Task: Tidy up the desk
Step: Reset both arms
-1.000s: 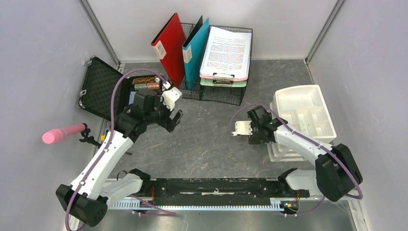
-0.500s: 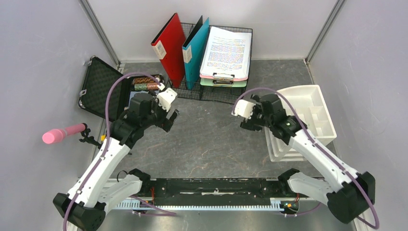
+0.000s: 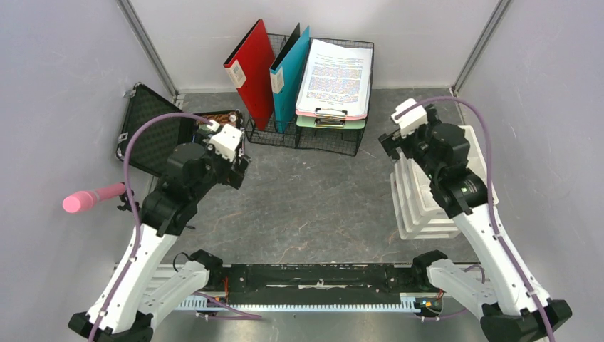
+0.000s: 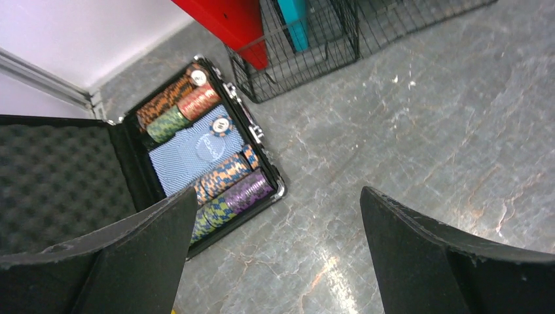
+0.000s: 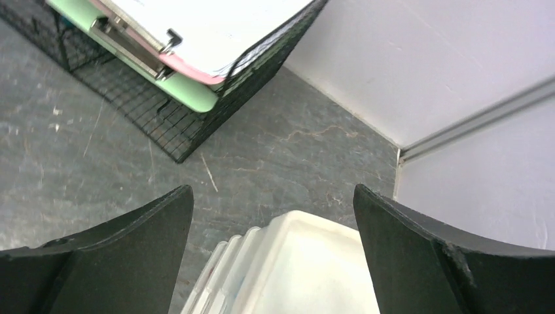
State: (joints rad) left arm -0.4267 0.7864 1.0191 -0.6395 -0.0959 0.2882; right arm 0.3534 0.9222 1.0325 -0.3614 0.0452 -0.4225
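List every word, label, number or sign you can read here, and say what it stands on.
Nothing is legible.
Printed sheet: rows of coloured text, too small to read.
Red folder label: too small to read.
Teal folder label: too small to read.
Poker chip in the open case: dark mark on its white centre, blurred.

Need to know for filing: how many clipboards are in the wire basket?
2: a pink clipboard holding paper lies on a green clipboard at the right of the wire basket; more could hide underneath.
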